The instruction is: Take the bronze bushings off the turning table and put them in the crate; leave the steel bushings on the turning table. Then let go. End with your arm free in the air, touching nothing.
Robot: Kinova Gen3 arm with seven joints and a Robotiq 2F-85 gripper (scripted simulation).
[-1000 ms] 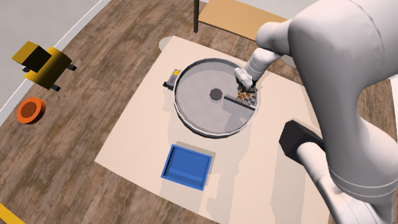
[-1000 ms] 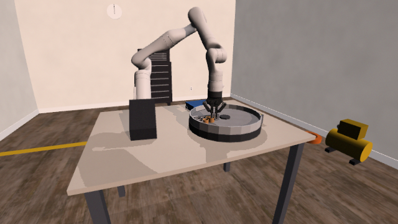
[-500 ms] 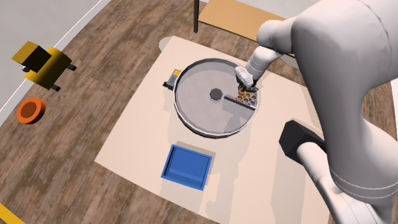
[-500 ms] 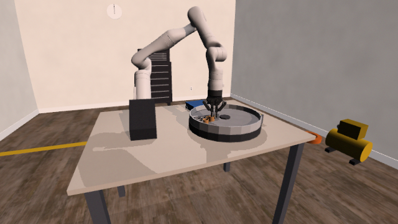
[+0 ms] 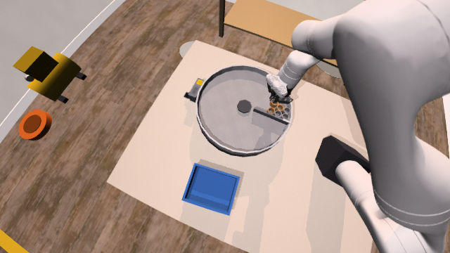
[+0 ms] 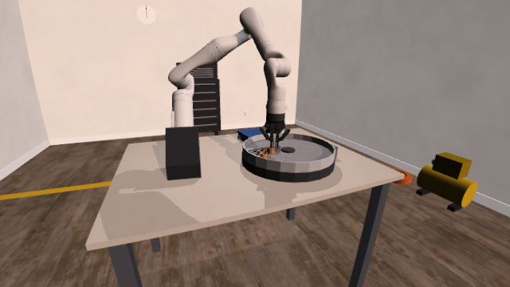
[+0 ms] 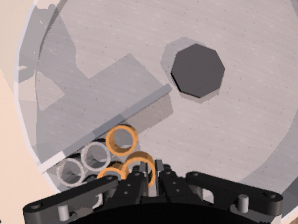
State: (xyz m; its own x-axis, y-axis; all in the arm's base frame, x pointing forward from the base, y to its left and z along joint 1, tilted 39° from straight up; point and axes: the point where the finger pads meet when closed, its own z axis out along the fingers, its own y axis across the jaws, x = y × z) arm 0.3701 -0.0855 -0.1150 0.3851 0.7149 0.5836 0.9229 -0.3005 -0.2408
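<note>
The grey turning table (image 5: 244, 109) has a dark hub and a dark divider bar. A cluster of bushings lies beside the bar at the table's right rim. It holds three bronze bushings (image 5: 273, 105) and steel bushings (image 5: 285, 112). My gripper (image 5: 278, 98) is down in this cluster, shut on the wall of one bronze bushing (image 7: 141, 165). In the wrist view another bronze bushing (image 7: 121, 140) lies just ahead of my fingers, a third (image 7: 109, 177) sits to their left, and two steel bushings (image 7: 85, 163) lie further left. The blue crate (image 5: 211, 189) stands in front of the turning table.
A black box (image 6: 182, 153) stands on the table by the arm's base. A small dark control unit (image 5: 195, 89) sits at the turning table's left rim. The turning table has a raised rim (image 6: 288, 169). A yellow motor (image 5: 47, 74) and an orange ring (image 5: 34, 124) lie on the floor.
</note>
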